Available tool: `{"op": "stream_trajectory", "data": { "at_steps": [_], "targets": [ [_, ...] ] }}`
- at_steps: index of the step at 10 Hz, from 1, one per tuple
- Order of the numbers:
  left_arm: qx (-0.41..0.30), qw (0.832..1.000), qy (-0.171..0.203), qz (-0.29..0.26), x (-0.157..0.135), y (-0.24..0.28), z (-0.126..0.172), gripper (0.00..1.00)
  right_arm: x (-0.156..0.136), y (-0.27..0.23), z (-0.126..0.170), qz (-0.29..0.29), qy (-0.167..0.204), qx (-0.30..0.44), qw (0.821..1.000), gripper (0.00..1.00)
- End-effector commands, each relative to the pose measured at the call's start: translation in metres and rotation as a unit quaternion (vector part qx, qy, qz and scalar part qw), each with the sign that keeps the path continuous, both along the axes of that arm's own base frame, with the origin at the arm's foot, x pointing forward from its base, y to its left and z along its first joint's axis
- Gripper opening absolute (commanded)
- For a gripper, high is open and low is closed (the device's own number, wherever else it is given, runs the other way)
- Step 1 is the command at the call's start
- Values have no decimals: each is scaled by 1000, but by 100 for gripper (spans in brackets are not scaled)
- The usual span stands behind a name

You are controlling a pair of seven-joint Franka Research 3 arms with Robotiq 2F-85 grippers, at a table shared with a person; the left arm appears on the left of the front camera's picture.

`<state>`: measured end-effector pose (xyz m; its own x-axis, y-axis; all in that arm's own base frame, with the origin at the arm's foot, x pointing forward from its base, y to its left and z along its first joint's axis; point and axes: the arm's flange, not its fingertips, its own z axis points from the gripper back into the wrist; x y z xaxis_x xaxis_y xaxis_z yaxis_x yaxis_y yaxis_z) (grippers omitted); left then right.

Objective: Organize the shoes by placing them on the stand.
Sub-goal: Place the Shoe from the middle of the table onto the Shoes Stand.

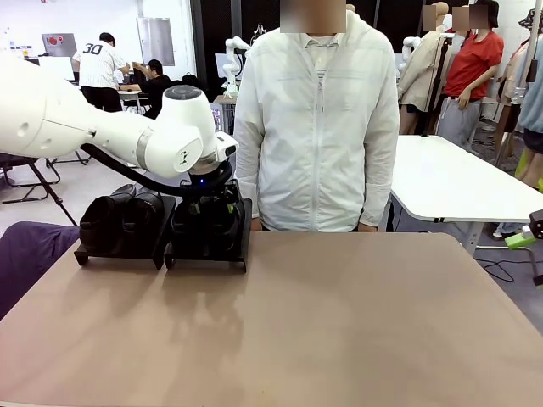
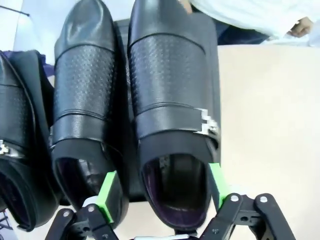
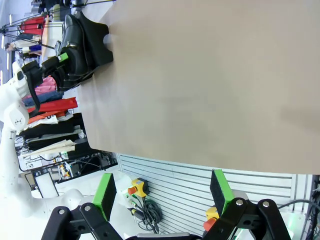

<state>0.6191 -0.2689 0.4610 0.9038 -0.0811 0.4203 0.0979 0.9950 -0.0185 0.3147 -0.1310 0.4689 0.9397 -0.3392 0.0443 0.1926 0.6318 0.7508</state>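
Releasing: the left gripper [image 2: 162, 192] is seen with its green pads [image 2: 108, 190] spread apart on either side of the heel opening of the rightmost shoe [image 2: 172, 115], clamped on nothing.
Shoes: four black shoes are counted on two stands, two on each, toes toward the person; the neighbouring shoe [image 2: 85, 100] lies just beside the released one.
Step in hand: the last shoe appears to be set down; a straight withdrawal along the fingers is judged best, so that neither pad drags the heel collar or nudges the neighbour.
Risk: one pad sits in the narrow gap between the two shoes, so a sideways move could shift either.
Right gripper: the right gripper [image 3: 162, 192] is held wide apart and empty, off the table edge.
Edges: the stands sit at the far left of the table [image 1: 339, 322], close to the far rim and the person.
Open room: the near and right table surface is bare for retreat.
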Motion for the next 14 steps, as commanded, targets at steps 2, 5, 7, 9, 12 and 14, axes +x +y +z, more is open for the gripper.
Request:
{"op": "stream_trajectory", "data": {
  "at_steps": [2,5,7,9,12,14],
  "targets": [
    [30,998,-17,-51,-35,-9,63,100,-1,-3,0,10,-6,-3,1000,100],
    [-9,983,155,-96,-102,35,119,100,-1,-3,0,10,-6,-3,1000,100],
    [-65,948,294,-98,-156,100,110,100,-1,-3,0,10,-6,-3,1000,100],
    [-181,933,304,-64,-212,177,89,100,-1,-3,0,10,-6,-3,1000,100],
    [-439,877,111,163,-296,332,60,100,-1,-3,0,10,-6,-3,1000,100],
    [-535,815,-28,221,-305,390,36,100,-1,-3,0,10,-6,-3,1000,100]
  ]
}}
